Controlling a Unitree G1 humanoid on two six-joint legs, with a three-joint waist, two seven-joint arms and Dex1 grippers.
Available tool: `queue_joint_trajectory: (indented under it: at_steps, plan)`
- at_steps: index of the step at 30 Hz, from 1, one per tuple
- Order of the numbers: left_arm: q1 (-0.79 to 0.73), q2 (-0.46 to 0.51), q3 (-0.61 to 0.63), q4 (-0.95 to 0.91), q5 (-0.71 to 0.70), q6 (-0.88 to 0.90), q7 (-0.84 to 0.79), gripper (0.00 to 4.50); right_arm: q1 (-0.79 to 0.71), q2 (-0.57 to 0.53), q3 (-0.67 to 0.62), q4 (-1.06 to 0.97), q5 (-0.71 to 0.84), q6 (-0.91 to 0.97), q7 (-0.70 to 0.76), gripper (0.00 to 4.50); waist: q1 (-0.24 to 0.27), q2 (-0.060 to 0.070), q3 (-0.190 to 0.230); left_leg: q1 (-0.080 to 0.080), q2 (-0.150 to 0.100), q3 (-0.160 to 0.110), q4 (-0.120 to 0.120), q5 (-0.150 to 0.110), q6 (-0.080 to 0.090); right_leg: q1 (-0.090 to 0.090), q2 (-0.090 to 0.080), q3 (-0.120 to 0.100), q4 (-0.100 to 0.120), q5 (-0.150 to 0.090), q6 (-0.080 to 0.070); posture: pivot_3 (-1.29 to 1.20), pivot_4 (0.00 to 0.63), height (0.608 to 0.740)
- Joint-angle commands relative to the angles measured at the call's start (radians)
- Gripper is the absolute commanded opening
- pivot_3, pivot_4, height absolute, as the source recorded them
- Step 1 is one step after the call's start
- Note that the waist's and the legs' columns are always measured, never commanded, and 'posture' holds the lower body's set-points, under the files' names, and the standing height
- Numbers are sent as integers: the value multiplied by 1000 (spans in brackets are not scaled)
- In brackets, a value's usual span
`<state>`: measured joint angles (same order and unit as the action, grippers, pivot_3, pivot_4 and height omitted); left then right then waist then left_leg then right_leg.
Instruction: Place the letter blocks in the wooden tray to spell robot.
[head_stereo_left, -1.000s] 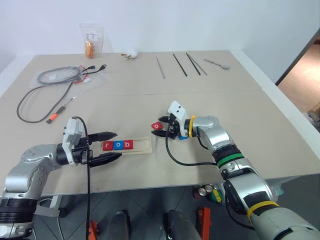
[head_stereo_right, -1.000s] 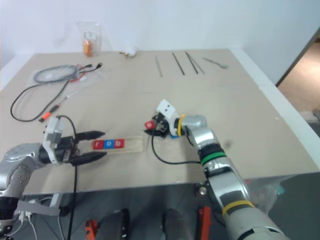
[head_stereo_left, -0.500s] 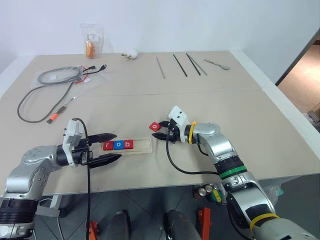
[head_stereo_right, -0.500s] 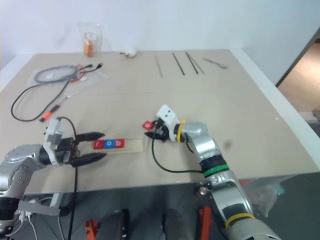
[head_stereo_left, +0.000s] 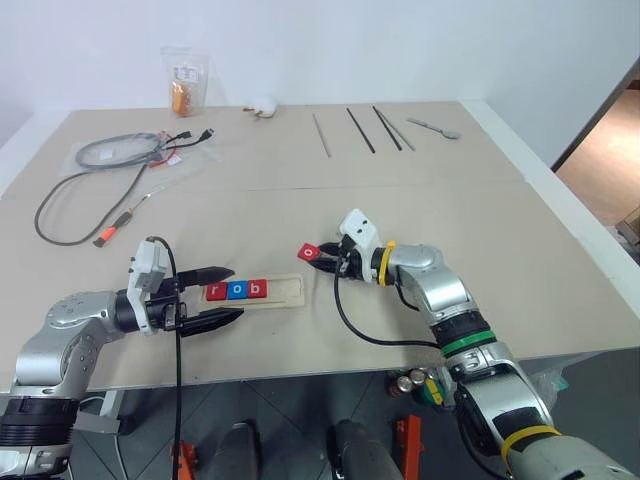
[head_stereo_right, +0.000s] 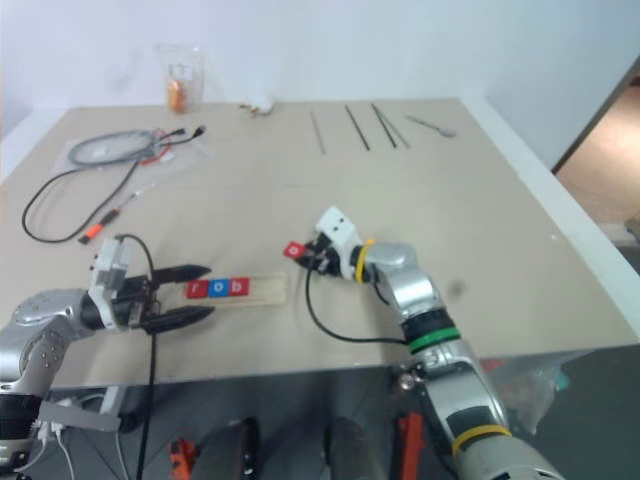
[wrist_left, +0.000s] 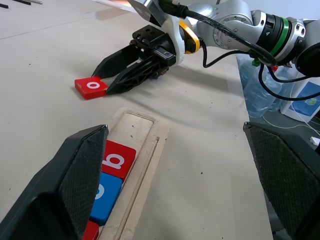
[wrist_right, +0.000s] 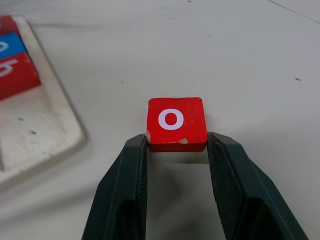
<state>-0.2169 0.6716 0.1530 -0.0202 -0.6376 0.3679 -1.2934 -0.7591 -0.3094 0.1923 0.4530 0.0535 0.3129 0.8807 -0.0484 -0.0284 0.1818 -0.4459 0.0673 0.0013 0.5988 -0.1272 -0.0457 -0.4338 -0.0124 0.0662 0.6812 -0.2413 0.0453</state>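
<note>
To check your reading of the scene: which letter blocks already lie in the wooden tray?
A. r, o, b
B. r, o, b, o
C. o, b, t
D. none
A: the wooden tray holds a red r, a blue o and a red b, while the right hand grips a red o block beside the tray.

Large beige table (head_stereo_left: 430, 200), a seam line running straight across its top. White wall (head_stereo_left: 400, 50) behind, plain, evenly lit. At 3 o'clock an opening onto tan floor (head_stereo_left: 610, 160). Table's far edge, 12 o'clock: clear bag (head_stereo_left: 184, 82) with orange contents, small white object (head_stereo_left: 263, 104), thin dark rods (head_stereo_left: 360, 130), metal spoon (head_stereo_left: 433, 127). At 10 o'clock, coiled grey and black cables (head_stereo_left: 110, 165). Dark grey floor (head_stereo_left: 290, 410) at 6 o'clock.
</note>
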Motion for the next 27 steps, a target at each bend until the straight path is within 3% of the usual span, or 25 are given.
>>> queue_joint_trajectory:
  at_steps: [1,8,15,18,27]
  plan:
    - [-4,-4,10,-19,-6,-17,3,4500,15,-50,-38,-143,19,57,-7,1168,0,0,0,0,0,0,0,0,0,0,0,0,0,0,0,0,150,740]
    - [-16,-9,0,-19,-4,-17,-5,4500,193,-127,-35,-567,54,352,-57,1168,2,0,0,0,0,0,-1,0,0,-1,0,0,0,-2,0,0,150,740]
    - [-56,-35,-31,-9,3,-21,-7,4500,267,-92,-86,-871,105,739,-225,1168,1,-1,0,-1,0,0,0,0,0,-2,0,1,0,0,-2,0,150,740]
    - [-76,-45,-44,5,5,-23,-13,4500,320,-114,-91,-1007,164,824,-223,1168,1,-1,0,-1,0,-1,0,0,0,-1,0,1,0,0,-2,0,150,740]
    - [-168,-90,-98,83,27,-37,-43,4500,370,-156,-118,-1098,206,939,-329,1168,2,-1,0,-1,0,-1,1,0,0,-1,0,1,-1,0,-2,0,150,740]
